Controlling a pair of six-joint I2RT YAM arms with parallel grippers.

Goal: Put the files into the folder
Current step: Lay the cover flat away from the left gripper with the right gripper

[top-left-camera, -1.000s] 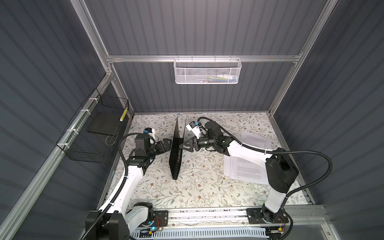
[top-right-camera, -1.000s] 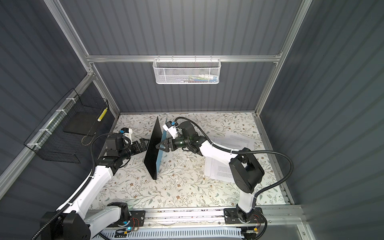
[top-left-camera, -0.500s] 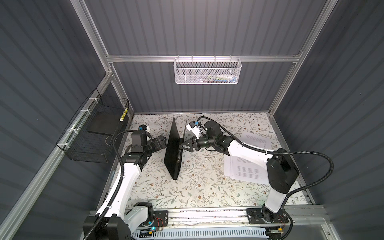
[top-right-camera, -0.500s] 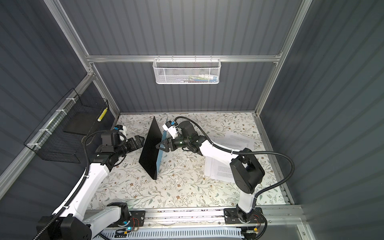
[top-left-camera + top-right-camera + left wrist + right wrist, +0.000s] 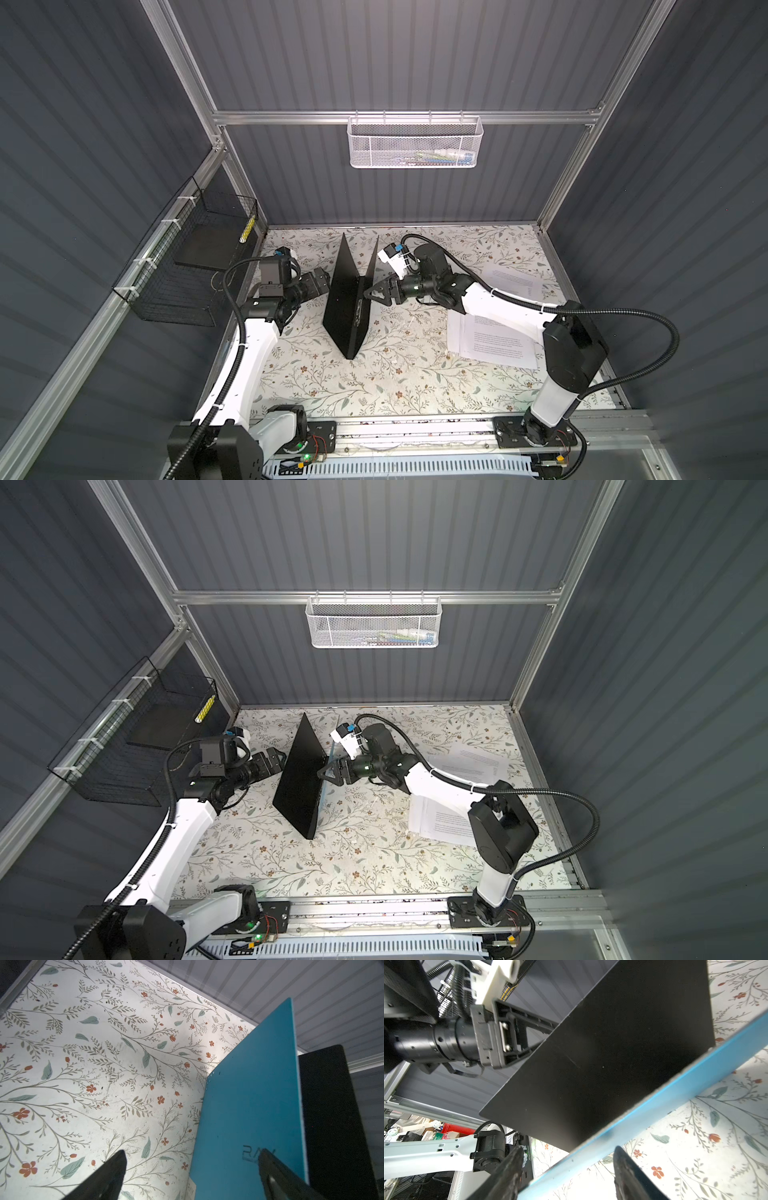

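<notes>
The folder [image 5: 345, 299] [image 5: 301, 779] stands on the table, spread in a V with its black insides showing from above. My left gripper [image 5: 320, 282] [image 5: 274, 760] [image 5: 192, 1153] is open beside the left cover's blue outer face [image 5: 249, 1095]; one finger overlaps the RAY logo. My right gripper [image 5: 372, 293] [image 5: 326, 775] [image 5: 568, 1148] is open and straddles the right cover's blue edge [image 5: 675, 1093], with gaps on both sides. The files [image 5: 494, 340] [image 5: 440, 820] lie flat at the right, partly under the right arm. One more sheet [image 5: 511, 280] lies behind them.
A white mesh basket [image 5: 415, 143] hangs on the back wall. A black wire basket [image 5: 195, 266] on the left wall holds a plain black slab [image 5: 205, 249]. The floral table [image 5: 395, 382] ends at a metal rail in front.
The folder's left cover has swung out to the left, so the nearly closed upright folder now spreads in a V. The left arm shifted slightly. The right jaws narrowed a little.
</notes>
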